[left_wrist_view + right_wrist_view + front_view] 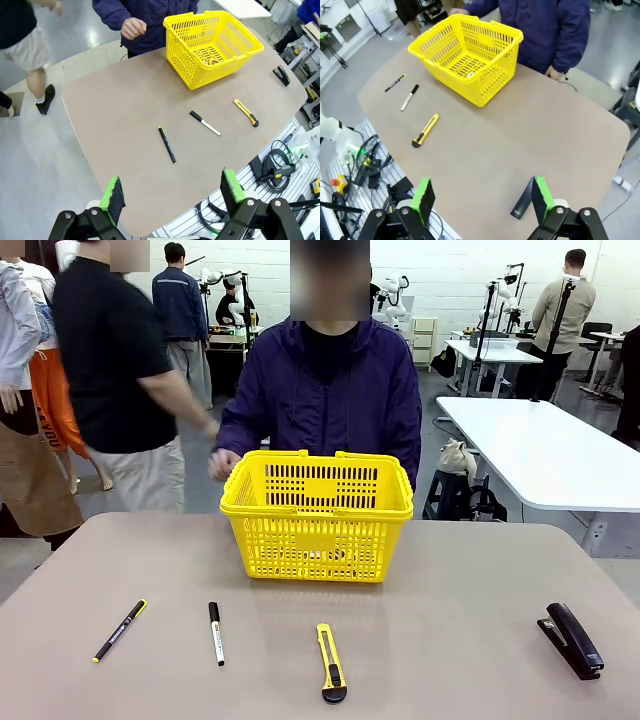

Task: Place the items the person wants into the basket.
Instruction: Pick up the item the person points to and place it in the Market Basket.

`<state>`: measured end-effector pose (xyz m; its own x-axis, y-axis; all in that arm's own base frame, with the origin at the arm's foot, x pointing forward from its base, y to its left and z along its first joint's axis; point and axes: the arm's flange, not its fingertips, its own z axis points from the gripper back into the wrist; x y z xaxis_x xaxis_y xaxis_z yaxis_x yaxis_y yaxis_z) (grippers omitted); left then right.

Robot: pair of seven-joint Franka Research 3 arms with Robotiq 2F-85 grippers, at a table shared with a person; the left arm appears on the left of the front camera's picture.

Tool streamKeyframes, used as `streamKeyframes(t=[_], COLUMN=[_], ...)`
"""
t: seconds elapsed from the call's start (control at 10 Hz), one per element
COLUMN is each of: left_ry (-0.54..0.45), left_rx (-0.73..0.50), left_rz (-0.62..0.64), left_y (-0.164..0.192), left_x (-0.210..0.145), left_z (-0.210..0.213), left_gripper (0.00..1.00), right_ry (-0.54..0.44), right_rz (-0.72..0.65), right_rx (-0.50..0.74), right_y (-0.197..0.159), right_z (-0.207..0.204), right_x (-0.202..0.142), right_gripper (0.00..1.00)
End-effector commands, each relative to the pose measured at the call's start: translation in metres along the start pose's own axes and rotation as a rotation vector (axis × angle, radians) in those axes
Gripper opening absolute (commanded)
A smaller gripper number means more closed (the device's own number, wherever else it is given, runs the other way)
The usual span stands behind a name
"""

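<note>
Hovering above table [450, 570], left fingers [116, 192] spread wide, right fingers [423, 196] spread wide, pen [120, 630] and stapler [572, 640] outside basket [316, 510]

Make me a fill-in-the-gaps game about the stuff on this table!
The basket's colour is ____.
Between the pen and the utility knife lies the white ____.
The stapler lies on the robot's ____ side of the table.
The left gripper and right gripper are both ____.
Missing words: yellow; marker; right; open.
</note>
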<state>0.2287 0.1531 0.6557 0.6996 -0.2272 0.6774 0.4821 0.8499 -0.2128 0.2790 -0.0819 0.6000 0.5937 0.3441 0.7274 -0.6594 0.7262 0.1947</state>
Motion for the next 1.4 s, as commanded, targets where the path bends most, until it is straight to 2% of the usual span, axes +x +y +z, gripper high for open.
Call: streamKeyframes(t=[0.0,0.3,1.3], left_ry=[-0.003,-0.003,-0.003], left_rx=[-0.004,-0.004,-0.004], left_rz=[-0.007,-0.007,-0.007], left_y=[0.0,0.0,0.0], left_x=[0.0,0.0,0.0], left_z=[0.0,0.0,0.0], left_gripper=[1.0,1.0,1.0], right_ry=[0.028,0.092,0.096], right_rz=[-0.033,-0.092,-0.066], right_rx=[-0.035,-0.179,-0.177], right_y=[0.003,0.016,0.02], right_z=[-0.006,-0.006,0.002], right_x=[0.001,0.006,0.011], right_gripper=[1.0,1.0,1.0])
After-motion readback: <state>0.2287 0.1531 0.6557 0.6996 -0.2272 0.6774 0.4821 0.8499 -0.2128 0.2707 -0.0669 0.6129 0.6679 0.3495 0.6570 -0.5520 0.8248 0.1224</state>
